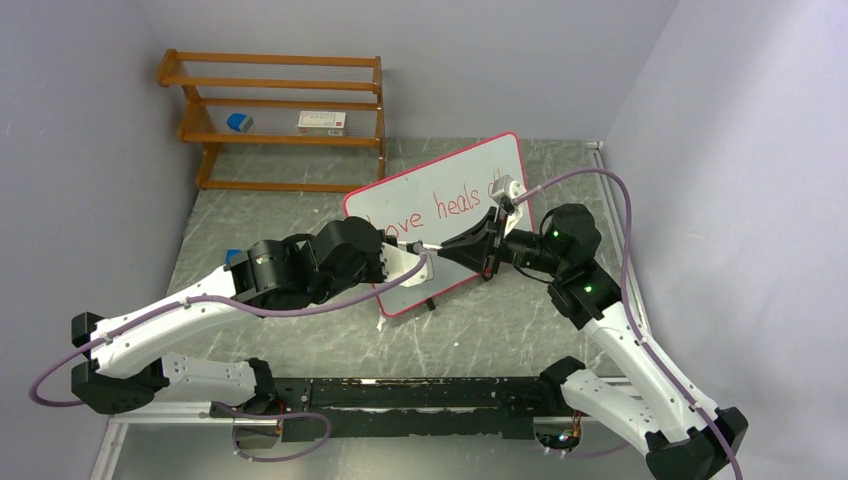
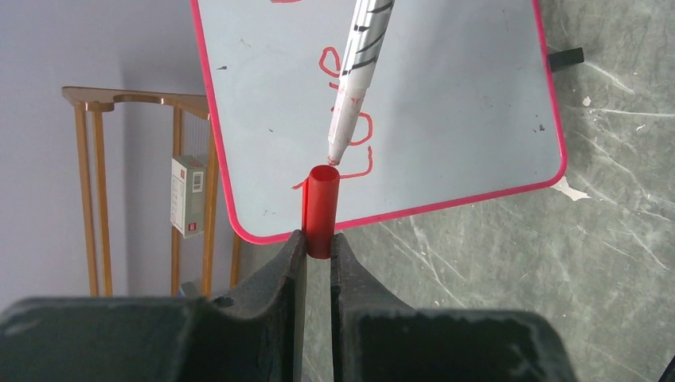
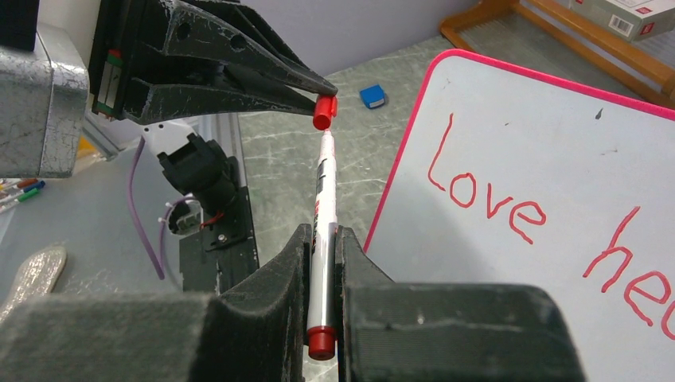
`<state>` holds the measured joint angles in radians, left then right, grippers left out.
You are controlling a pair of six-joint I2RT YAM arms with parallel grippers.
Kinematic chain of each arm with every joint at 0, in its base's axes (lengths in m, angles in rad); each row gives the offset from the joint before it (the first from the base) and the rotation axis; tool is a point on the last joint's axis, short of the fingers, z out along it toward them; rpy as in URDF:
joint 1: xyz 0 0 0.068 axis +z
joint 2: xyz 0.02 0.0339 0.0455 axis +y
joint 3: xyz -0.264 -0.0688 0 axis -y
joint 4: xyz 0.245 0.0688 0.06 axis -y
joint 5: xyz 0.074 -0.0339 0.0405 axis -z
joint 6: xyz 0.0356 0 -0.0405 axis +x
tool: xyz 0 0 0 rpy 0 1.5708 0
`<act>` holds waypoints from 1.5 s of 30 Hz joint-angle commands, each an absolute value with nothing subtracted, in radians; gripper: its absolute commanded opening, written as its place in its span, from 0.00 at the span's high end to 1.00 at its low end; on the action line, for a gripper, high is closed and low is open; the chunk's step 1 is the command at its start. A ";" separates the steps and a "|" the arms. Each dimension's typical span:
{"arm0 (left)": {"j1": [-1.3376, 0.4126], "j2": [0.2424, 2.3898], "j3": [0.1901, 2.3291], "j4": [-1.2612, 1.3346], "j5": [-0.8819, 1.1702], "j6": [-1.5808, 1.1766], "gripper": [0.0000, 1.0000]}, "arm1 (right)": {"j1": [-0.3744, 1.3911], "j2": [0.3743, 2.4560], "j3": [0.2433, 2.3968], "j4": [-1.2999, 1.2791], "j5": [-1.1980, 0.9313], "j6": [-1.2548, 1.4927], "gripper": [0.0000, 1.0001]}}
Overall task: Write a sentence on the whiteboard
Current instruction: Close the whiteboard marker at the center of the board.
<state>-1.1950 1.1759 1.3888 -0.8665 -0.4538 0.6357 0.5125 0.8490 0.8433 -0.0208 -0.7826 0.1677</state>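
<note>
The whiteboard (image 1: 470, 165) with its red-pink frame stands tilted at the table's middle. The sentence (image 1: 440, 208) in red reads "Love heals" plus a partly hidden word; "Love he" shows in the right wrist view (image 3: 493, 199). My right gripper (image 3: 322, 235) is shut on a white marker (image 3: 323, 191), tip bare and pointing at my left gripper (image 3: 318, 91). My left gripper (image 2: 318, 239) is shut on the red cap (image 2: 322, 211), open end toward the marker tip (image 2: 334, 157), which is just short of it. Both meet in front of the board's lower left (image 1: 430, 252).
A wooden slatted rack (image 1: 280, 110) stands at the back left with a blue item (image 1: 238, 122) and a white box (image 1: 322, 122). A small blue block (image 3: 372, 96) lies on the table near the left arm. A black rail (image 1: 420, 395) runs along the near edge.
</note>
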 commanded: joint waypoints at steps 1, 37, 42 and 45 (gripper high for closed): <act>-1.203 1.179 1.412 -0.886 -0.491 0.634 0.95 | 0.520 0.841 0.867 -0.010 -0.787 0.170 1.00; -1.204 1.193 1.439 -0.891 -0.468 0.626 0.95 | 0.524 0.862 0.865 0.004 -0.816 0.180 1.00; -1.204 1.189 1.442 -0.886 -0.457 0.629 0.95 | 0.525 0.862 0.859 0.003 -0.807 0.176 1.00; -1.206 1.186 1.443 -0.885 -0.448 0.630 0.95 | 0.525 0.864 0.862 0.003 -0.800 0.168 1.00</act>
<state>-1.1950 1.1995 1.4002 -0.8886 -0.4686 0.6319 0.5179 0.8631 0.8433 0.0017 -0.7979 0.1787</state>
